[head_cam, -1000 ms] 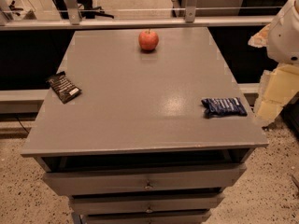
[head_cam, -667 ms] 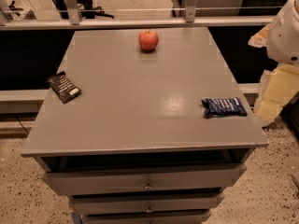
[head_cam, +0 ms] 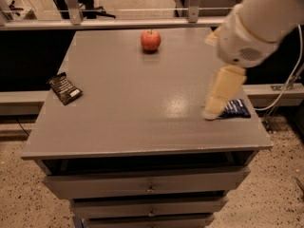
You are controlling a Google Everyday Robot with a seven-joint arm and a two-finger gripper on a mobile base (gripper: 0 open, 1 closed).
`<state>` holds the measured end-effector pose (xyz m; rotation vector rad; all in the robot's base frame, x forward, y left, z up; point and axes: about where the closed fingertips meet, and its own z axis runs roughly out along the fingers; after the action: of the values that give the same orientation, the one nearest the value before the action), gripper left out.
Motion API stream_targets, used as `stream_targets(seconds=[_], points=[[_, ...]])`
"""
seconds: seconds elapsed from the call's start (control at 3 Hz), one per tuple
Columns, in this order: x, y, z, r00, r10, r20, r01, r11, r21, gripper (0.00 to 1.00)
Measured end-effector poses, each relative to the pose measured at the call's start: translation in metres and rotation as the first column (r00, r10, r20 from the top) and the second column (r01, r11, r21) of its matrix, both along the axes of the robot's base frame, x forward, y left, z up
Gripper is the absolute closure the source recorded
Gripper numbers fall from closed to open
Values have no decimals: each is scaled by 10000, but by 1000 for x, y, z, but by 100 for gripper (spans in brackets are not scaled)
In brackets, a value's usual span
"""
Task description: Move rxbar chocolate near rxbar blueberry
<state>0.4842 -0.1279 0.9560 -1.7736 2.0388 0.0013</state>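
Note:
The rxbar chocolate [head_cam: 65,88], a flat bar in a black wrapper with white print, lies near the left edge of the grey table [head_cam: 137,103]. The rxbar blueberry [head_cam: 236,109], in a dark navy wrapper, lies near the right front corner, its left part hidden behind the arm. My gripper [head_cam: 212,112], cream coloured, hangs from the white arm [head_cam: 256,27] over the right side of the table, just in front of the blue bar and far from the black bar. It holds nothing that I can see.
A red apple [head_cam: 150,40] stands at the back middle of the table. A metal rail [head_cam: 118,23] runs behind the table. Drawers [head_cam: 147,184] sit under the top. A cable [head_cam: 289,80] hangs at the right.
The arm has swung left from the right edge to over the table's right side and now covers part of the blue bar. The bars and apple have not moved.

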Motion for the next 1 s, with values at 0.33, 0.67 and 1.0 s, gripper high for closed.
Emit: stream_targets(seconds=[0.33, 0.67, 1.0], points=[[16, 66, -9, 9968, 765, 221, -779, 9942, 736, 0], [30, 135, -11, 9938, 1060, 337, -1103, 9783, 1757, 0], [31, 136, -10, 9936, 1066, 366, -1115, 9779, 1767, 0]])
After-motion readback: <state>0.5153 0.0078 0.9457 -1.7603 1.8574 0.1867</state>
